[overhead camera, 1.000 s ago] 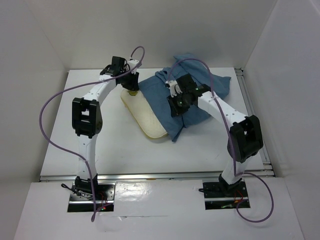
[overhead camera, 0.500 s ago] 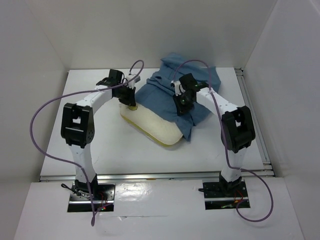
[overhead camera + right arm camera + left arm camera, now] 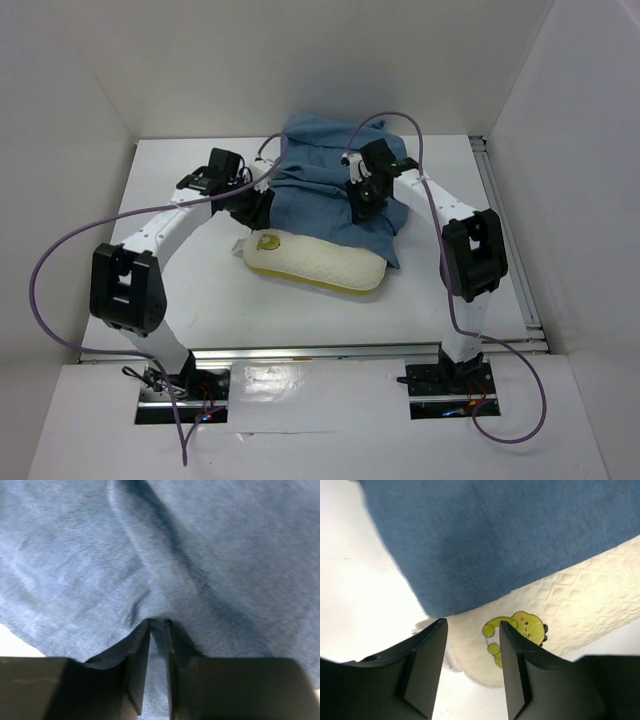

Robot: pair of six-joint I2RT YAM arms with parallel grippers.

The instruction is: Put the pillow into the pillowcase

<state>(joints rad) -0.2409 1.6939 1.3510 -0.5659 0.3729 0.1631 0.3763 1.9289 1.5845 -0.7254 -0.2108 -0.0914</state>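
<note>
From above, the pillow [image 3: 320, 265] had swung to lie across the table's [image 3: 170, 300] middle, with the pillowcase [image 3: 320, 175] dragged over its far side. On the left wrist view, my left gripper [image 3: 472, 630] had let go, jaws parted by the pillow's marked corner. On the right wrist view, my right gripper [image 3: 157, 630] stayed pinched on pillowcase cloth. I judged the pillow barely in.

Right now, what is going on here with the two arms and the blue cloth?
Two robot arms are working a pillow into a blue pillowcase. The right fingers pinch a fold of the pillowcase. The left fingers stand open above the pillow's corner with the yellow mark, holding nothing. The cloth covers the pillow's far part; its near side is bare.
</note>
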